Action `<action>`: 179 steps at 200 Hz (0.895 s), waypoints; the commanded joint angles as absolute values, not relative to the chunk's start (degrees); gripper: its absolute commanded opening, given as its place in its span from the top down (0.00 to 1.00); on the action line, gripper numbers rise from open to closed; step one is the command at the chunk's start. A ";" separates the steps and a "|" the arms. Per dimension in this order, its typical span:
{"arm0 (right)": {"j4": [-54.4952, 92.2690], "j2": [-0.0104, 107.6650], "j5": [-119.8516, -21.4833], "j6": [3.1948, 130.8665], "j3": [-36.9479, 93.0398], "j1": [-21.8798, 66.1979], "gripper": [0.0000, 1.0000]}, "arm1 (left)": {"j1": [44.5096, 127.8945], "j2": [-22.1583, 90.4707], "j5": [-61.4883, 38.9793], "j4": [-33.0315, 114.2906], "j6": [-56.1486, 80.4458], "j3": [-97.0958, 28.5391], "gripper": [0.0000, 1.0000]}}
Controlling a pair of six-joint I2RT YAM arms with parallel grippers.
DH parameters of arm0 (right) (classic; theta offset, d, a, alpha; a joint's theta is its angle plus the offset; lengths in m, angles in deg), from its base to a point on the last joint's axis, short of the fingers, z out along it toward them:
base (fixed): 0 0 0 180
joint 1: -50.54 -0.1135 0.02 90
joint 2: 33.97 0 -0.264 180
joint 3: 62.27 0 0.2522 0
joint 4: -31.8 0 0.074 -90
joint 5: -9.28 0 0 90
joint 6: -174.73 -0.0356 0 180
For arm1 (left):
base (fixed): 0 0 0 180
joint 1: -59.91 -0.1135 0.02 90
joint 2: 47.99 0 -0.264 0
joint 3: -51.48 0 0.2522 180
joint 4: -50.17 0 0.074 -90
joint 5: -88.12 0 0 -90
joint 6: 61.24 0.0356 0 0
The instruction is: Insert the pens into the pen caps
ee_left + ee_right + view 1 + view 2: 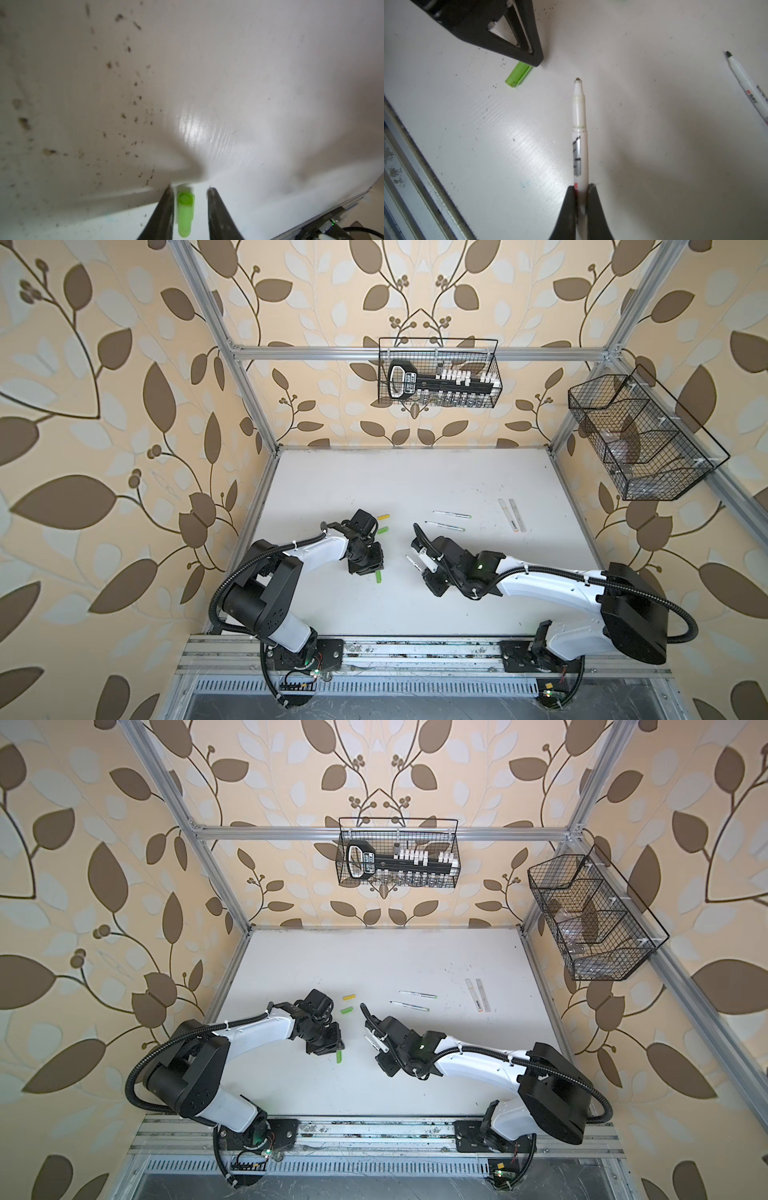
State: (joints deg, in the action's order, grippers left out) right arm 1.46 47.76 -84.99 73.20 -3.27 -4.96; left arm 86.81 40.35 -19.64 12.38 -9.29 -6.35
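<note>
Right wrist view shows the right gripper [582,187] clamped firmly on a pen [579,124], gripping it at the printed part of the barrel. The pen points forward out of the jaws and its fine tip is bare.

In the left wrist view the left gripper [190,188] stands narrow, with a green cap [185,212] lying on the white table [270,104] between its fingers. One finger seems to touch the cap, but the picture is blurred there. On the other side a clear gap is visible, so the cap is not clamped.

In both top views this cap sticks out from under the left gripper toward the front rail. A second green cap [383,529] and a yellow cap [384,516] lie near each other beyond the left gripper. Two other pens [452,514] lie uncapped and almost parallel, beyond the right gripper.
</note>
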 commanded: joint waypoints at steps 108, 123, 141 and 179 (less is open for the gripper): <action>2.32 49.39 -84.49 73.89 -1.40 -5.69 0.96 | 87.00 42.38 -17.78 9.48 -7.27 -4.10 0.78; 2.06 49.43 -84.53 73.96 -1.31 -5.64 0.96 | 87.60 43.47 -17.57 8.50 -6.22 -4.48 0.80; 1.70 49.26 -84.83 73.96 -1.30 -5.65 0.96 | 88.40 44.25 -15.95 7.17 -5.51 -4.39 0.80; 1.89 49.19 -84.76 73.71 -1.29 -5.71 0.96 | 89.62 46.08 -12.47 6.39 -5.26 -4.44 0.82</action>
State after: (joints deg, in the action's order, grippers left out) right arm 2.11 48.72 -84.77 73.24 -2.90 -5.34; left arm 88.27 41.51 -18.86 13.06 -6.95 -6.64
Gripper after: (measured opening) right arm 0.070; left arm 0.191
